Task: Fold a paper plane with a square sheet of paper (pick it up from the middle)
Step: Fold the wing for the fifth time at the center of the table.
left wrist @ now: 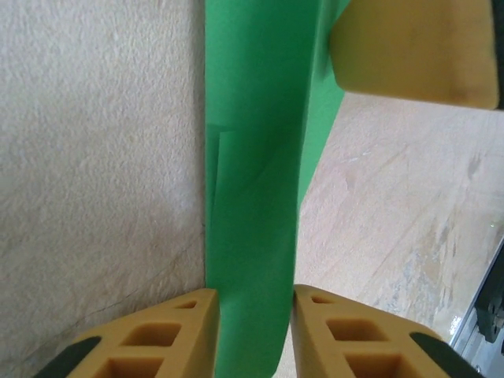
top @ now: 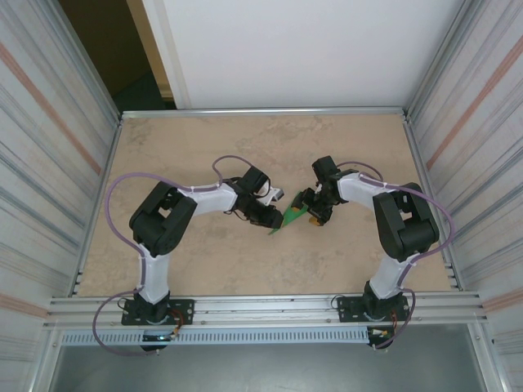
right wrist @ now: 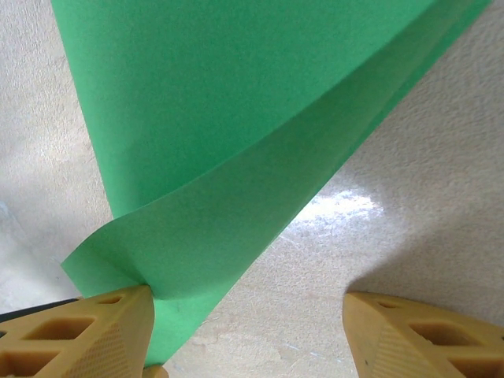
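The square sheet of paper (top: 291, 218) is bright green and folded into a small angular shape at the middle of the table, between both grippers. In the left wrist view it runs as a narrow creased strip (left wrist: 256, 197) straight through my left gripper (left wrist: 253, 303), whose two fingers touch its sides. My left gripper (top: 275, 217) is closing on it. My right gripper (top: 313, 214) stands part open; in the right wrist view a curved flap of the paper (right wrist: 236, 157) rests against one of its fingers (right wrist: 102, 331), and the other finger is well clear. One right finger (left wrist: 409, 47) shows beside the strip.
The beige marbled tabletop (top: 204, 261) is framed by metal rails, with corrugated walls on both sides. Purple cables loop off each arm. The arm bases sit on the near rail (top: 261, 309).
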Robot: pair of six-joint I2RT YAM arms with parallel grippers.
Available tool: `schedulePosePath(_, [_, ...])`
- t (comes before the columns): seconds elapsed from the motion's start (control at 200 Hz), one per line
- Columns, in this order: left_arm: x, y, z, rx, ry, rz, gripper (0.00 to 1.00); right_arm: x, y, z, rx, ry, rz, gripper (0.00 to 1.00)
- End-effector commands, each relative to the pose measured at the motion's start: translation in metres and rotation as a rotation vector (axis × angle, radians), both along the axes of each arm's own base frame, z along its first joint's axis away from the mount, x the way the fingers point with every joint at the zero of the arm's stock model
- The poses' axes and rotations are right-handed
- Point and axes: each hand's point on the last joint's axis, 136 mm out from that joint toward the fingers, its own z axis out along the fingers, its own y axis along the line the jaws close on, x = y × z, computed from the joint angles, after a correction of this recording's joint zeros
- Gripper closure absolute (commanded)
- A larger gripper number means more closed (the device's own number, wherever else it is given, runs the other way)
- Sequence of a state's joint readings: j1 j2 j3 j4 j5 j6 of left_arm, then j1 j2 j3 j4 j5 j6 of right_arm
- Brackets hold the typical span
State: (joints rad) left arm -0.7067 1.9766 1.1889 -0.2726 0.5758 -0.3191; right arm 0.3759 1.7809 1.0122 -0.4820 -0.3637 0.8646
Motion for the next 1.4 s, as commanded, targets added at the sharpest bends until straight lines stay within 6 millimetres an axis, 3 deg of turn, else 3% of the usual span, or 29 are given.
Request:
schedulePosePath(0.0, [-0.006, 0.009, -0.018, 0.081, 0.033, 0.011, 0.72, -0.010, -0.010, -0.060, -0.110, 0.043, 0.009, 0.33])
schedulePosePath(0.246, [-0.008, 0.017, -0.031, 0.123, 0.049, 0.025, 0.78, -0.003, -0.005, -0.054, -0.088, 0.002, 0.056, 0.33])
schedulePosePath(0.441, [-0.009, 0.020, -0.037, 0.144, 0.057, 0.035, 0.79, 0.008, 0.010, -0.023, -0.004, -0.126, 0.170, 0.31])
schedulePosePath(0.611, [-0.008, 0.021, -0.039, 0.158, 0.063, 0.041, 0.79, 0.001, 0.012, -0.008, 0.032, -0.191, 0.272, 0.29])
schedulePosePath(0.857, [-0.008, 0.021, -0.039, 0.160, 0.065, 0.042, 0.79, -0.009, -0.011, -0.032, -0.079, -0.110, 0.237, 0.33])
schedulePosePath(1.158, [-0.009, 0.022, -0.041, 0.167, 0.071, 0.044, 0.79, -0.014, -0.019, -0.064, -0.203, 0.011, 0.141, 0.39])
schedulePosePath(1.398, [-0.009, 0.023, -0.042, 0.177, 0.075, 0.049, 0.80, -0.022, -0.024, -0.079, -0.272, 0.065, 0.140, 0.43])
